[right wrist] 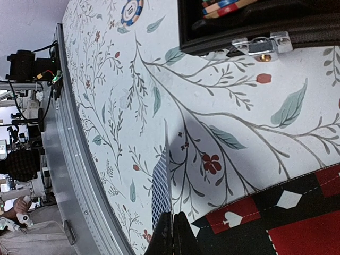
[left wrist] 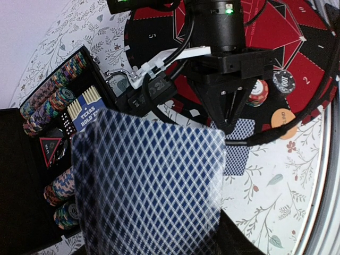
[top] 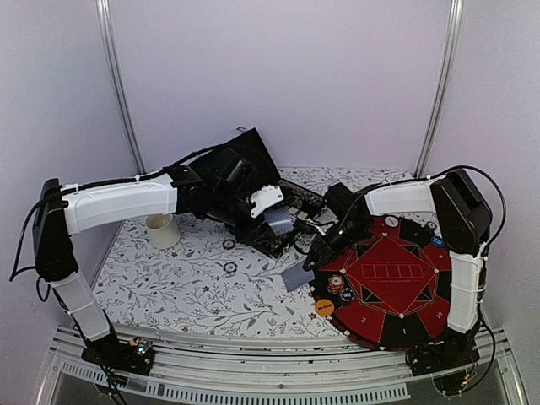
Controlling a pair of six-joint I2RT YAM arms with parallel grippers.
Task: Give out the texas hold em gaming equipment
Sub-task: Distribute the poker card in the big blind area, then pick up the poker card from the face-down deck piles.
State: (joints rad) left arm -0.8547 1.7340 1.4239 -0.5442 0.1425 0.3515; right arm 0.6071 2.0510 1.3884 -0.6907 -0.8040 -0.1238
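Observation:
My left gripper (top: 275, 216) is shut on a deck of playing cards (left wrist: 149, 180) with blue diamond backs; the deck fills the left wrist view and hides the fingers. It hangs over the open black chip case (left wrist: 32, 175), which holds rows of poker chips (left wrist: 53, 98). My right gripper (right wrist: 173, 215) is shut on a single card (right wrist: 161, 186), seen edge-on, low over the cloth by the left edge of the red and black poker mat (top: 405, 325). A chip stack (left wrist: 258, 93), a black chip (left wrist: 283, 82) and an orange button disc (top: 325, 308) lie on the mat.
A cream cup (top: 162, 229) stands at the back left. Two loose chips (top: 229, 244) lie on the floral cloth. White (top: 391, 221) and blue (top: 437, 240) button discs sit at the mat's far edge. The case lid (top: 249, 160) stands up behind.

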